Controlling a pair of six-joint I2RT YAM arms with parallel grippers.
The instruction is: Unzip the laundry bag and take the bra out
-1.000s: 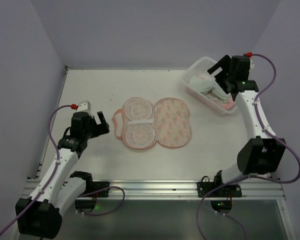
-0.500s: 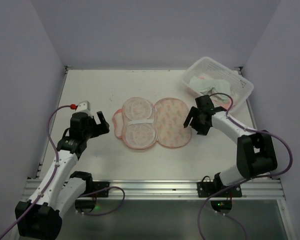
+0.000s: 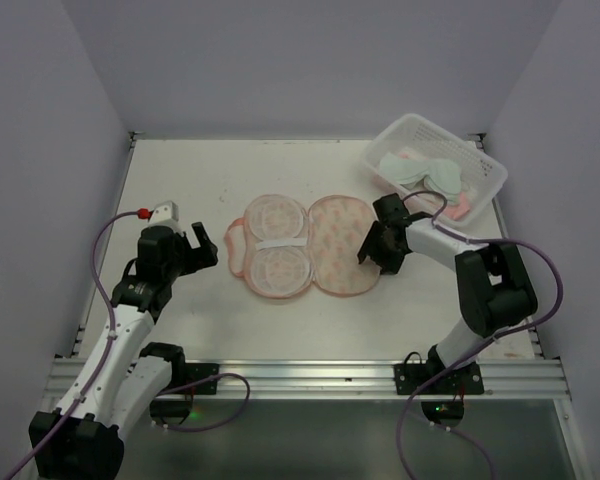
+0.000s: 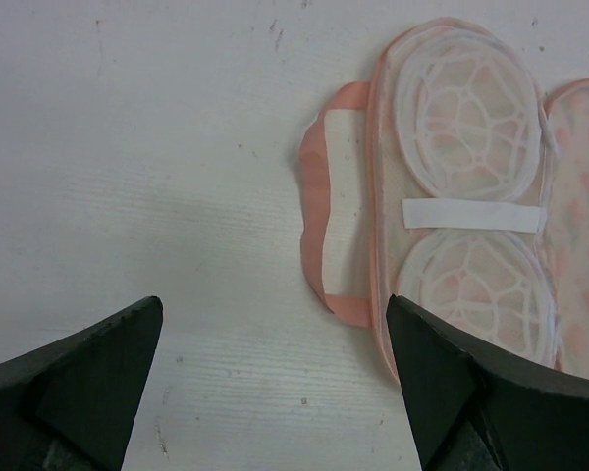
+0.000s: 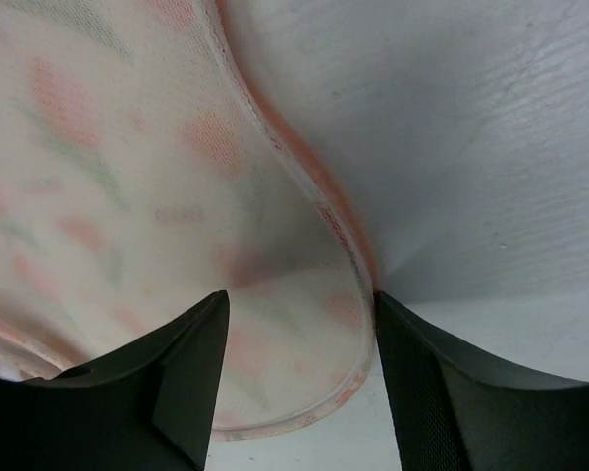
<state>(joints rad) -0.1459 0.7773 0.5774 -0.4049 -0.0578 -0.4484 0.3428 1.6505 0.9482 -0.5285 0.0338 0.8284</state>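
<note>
The laundry bag point(image 3: 310, 245) lies unzipped and spread flat mid-table, its left half showing white mesh rings and a white strap, its right half orange-patterned. The bra point(image 3: 420, 168), pale mint, rests in the white basket point(image 3: 410, 120) at the back right. My right gripper point(image 3: 372, 250) is down at the bag's right rim. In the right wrist view its jaws point(image 5: 299, 299) stand partly apart, straddling the curled edge of the bag point(image 5: 177, 196). My left gripper point(image 3: 208, 248) is wide open just left of the bag's pink loop point(image 4: 319, 196), holding nothing point(image 4: 275, 309).
The basket sits against the right wall near the table's back corner. Purple walls enclose the table on three sides. The arm bases and cables run along the near rail.
My right arm swung from over the basket down to the bag's right edge, and its jaws narrowed. The left arm barely moved.
</note>
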